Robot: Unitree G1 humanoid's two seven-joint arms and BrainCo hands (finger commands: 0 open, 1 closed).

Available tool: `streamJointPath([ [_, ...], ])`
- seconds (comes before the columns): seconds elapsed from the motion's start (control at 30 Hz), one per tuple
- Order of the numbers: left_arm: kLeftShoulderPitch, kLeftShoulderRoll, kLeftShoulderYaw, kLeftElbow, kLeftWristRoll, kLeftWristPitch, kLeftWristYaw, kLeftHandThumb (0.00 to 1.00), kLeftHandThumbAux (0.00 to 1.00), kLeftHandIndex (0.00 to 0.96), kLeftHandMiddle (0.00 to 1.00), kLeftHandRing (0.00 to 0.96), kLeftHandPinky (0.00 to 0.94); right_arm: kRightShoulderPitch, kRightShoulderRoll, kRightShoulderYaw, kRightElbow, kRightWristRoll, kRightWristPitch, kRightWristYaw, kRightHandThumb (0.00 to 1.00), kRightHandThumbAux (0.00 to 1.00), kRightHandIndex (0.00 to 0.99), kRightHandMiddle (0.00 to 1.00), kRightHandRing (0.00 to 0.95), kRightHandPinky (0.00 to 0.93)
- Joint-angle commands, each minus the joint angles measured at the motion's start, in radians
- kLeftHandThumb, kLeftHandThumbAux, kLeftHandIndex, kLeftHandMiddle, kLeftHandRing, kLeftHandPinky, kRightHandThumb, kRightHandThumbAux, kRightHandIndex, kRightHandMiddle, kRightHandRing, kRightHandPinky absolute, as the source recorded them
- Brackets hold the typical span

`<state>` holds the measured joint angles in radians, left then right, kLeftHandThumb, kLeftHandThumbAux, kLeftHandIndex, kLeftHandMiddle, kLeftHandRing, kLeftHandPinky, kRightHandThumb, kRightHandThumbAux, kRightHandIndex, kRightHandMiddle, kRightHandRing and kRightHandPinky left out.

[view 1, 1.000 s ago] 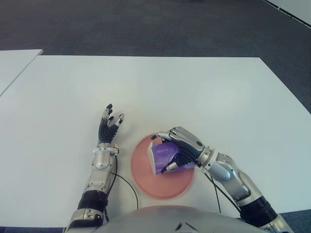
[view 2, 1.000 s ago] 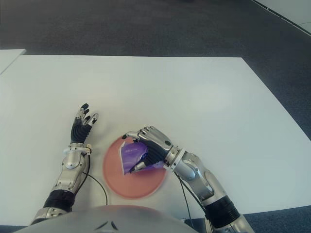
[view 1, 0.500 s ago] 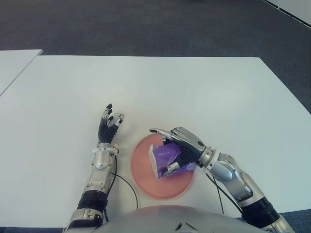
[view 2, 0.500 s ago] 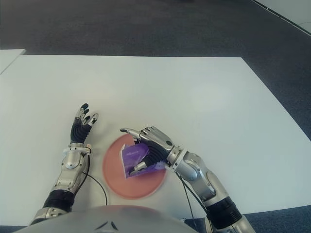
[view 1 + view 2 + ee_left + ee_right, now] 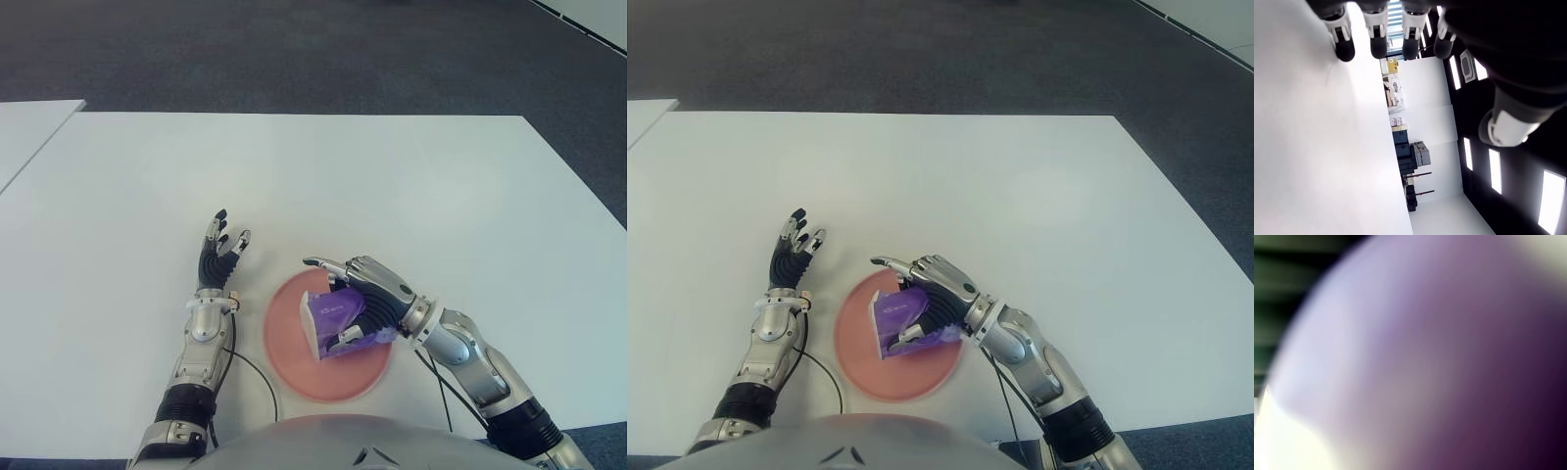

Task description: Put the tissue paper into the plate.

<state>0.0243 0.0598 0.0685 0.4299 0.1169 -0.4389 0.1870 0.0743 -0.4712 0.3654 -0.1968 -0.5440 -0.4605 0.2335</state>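
The purple tissue pack stands tilted on its edge on the pink plate, near the table's front edge. My right hand is over the plate's right half and still brackets the pack: the index finger points straight out, the other fingers curve over the pack's top, and the thumb sits at its lower edge. In the right wrist view the purple pack fills the picture, close against the palm. My left hand shows left of the plate with its fingers spread and nothing in them.
The white table stretches far and to both sides of the plate. A black cable runs along the table by the plate's left rim. A second white table stands at the far left, with dark carpet beyond.
My right hand's fingers have loosened around the pack, and the index finger has lifted and straightened. The pack has settled lower onto the plate. The left hand has not moved.
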Motion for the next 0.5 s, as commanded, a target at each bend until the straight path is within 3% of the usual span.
streamJointPath([
  [0.03, 0.004, 0.003, 0.000, 0.009, 0.011, 0.006, 0.008, 0.052, 0.568, 0.000, 0.000, 0.000, 0.000, 0.029, -0.008, 0.008, 0.044, -0.020, 0.019, 0.009, 0.097, 0.467, 0.000, 0.000, 0.000, 0.000],
  [0.5, 0.000, 0.003, 0.000, 0.018, 0.016, -0.003, 0.013, 0.048, 0.560, 0.000, 0.000, 0.000, 0.000, 0.006, 0.009, -0.009, 0.072, 0.034, 0.031, 0.006, 0.101, 0.476, 0.000, 0.000, 0.000, 0.000],
])
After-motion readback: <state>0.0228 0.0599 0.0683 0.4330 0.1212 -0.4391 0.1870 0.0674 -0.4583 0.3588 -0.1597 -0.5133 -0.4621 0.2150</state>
